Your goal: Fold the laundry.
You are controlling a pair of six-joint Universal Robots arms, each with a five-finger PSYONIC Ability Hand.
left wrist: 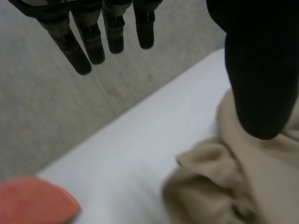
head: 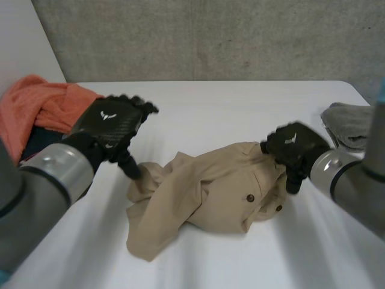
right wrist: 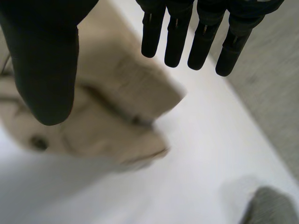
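A crumpled beige garment [head: 207, 192] with dark buttons lies bunched on the white table [head: 240, 105]. My left hand [head: 114, 129] hovers at its left end, fingers straight and spread, holding nothing. The left wrist view has the beige garment [left wrist: 243, 186] under the thumb [left wrist: 261, 70], apart from the fingers [left wrist: 93, 42]. My right hand [head: 295, 147] is at the garment's right end, open too. In the right wrist view the beige garment [right wrist: 117, 107] lies below the palm, with the straight fingers [right wrist: 201, 37] above bare table.
An orange towel [head: 42, 111] over dark cloth is piled at the table's left edge; the orange towel [left wrist: 32, 203] also shows beside my left hand. A grey cloth [head: 352, 123] lies at the right edge, and the grey cloth [right wrist: 271, 207] sits beside my right wrist.
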